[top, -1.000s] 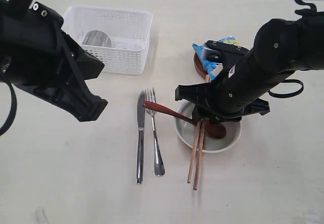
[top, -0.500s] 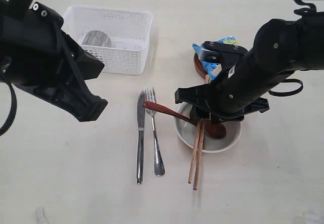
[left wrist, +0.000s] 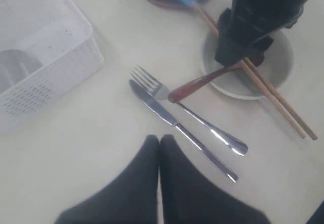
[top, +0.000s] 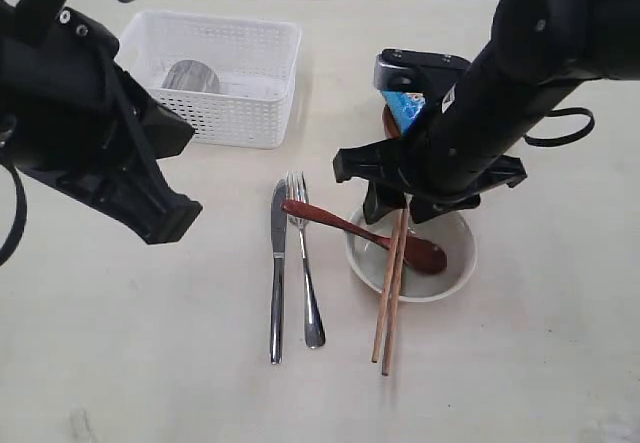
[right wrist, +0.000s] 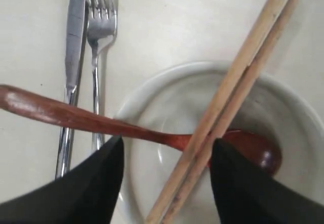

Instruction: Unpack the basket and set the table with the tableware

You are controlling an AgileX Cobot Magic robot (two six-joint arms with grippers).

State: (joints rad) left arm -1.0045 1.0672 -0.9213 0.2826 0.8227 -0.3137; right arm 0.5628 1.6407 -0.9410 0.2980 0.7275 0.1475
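Note:
The white basket (top: 250, 128) stands at the back left with the steel cup (top: 190, 76) inside. Knife (top: 277, 273) and fork (top: 305, 263) lie side by side on the table (top: 150, 363). The red-brown spoon (top: 340, 223) rests its head in the pale bowl (top: 445, 281), with the two chopsticks (top: 388, 303) leaning across the rim. My right gripper (right wrist: 167, 142) hangs open just above the bowl, holding nothing. My left gripper (left wrist: 159, 139) is shut and empty, high over the table left of the knife. The brown plate (top: 390, 128) shows only as a sliver.
A blue crisp bag (top: 405, 108) lies on the plate behind the bowl, partly hidden by my right arm. The spoon's handle crosses the fork's neck. Bare tabletop lies along the front and at the far right.
My right arm has lifted and drawn back from the bowl towards the far side. Spoon, chopsticks and bowl stay where they lay. The left arm has barely moved.

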